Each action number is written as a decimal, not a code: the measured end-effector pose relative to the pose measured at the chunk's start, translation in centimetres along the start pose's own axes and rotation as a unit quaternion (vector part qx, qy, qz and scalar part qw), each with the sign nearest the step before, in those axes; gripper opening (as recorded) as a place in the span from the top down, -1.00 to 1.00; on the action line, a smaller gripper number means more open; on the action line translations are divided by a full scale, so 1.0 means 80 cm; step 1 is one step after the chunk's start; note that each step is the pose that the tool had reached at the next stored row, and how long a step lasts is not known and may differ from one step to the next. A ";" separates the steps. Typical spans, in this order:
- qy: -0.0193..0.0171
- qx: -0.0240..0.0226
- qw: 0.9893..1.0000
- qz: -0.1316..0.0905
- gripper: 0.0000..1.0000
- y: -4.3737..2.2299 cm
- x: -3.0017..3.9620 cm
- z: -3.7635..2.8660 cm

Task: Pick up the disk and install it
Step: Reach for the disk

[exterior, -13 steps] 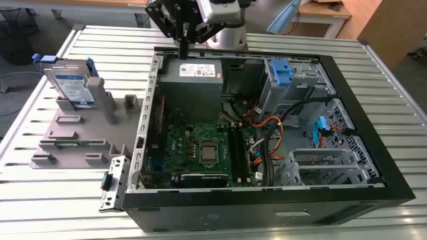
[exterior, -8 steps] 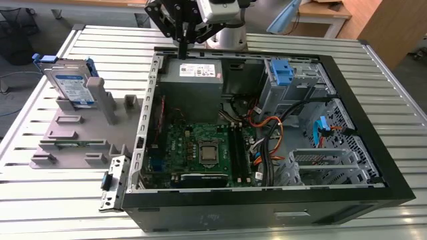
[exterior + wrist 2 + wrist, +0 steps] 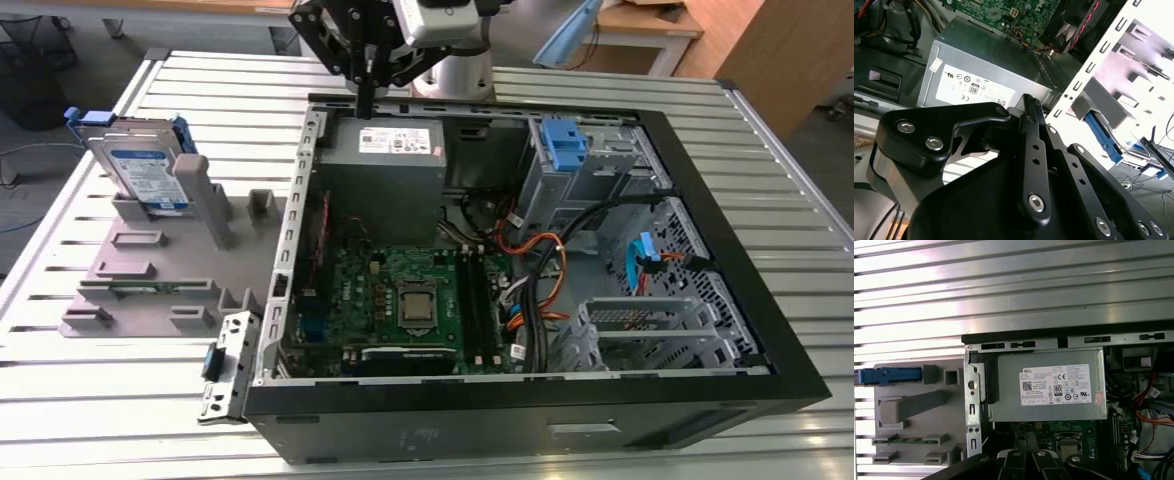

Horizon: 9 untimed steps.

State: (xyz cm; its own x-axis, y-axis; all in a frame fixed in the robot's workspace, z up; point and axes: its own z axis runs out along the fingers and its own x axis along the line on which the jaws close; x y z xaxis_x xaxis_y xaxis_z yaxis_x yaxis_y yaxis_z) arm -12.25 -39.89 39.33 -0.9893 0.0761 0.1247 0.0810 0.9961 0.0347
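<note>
Well apart, the disk (image 3: 143,172) stands in its grey holder (image 3: 160,272); jaws closed, empty.

Item 1: white label (image 3: 1055,385) on the grey power-supply box (image 3: 1049,412), in the first wrist view. It carries lines of black print, a square code and a row of round marks.
Item 2: white-and-blue label (image 3: 144,178) on the disk (image 3: 131,155), upper left of the exterior view. Its print is too fine for me to make out.

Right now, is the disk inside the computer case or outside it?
Outside: the disk stands upright in the grey holder, at the exterior view's left of the open computer case.
</note>
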 end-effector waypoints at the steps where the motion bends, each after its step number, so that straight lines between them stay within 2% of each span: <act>1: 0.000 0.000 1.000 0.000 0.79 -0.0001 0.0010 0.0002; 9: -0.001 0.000 1.000 0.000 0.79 -0.0012 0.0144 0.0022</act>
State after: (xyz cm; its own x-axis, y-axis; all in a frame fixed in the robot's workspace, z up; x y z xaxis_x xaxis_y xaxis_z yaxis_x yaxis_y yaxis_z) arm -13.41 -39.89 39.30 -0.9895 0.0762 0.1232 0.0810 0.9961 0.0351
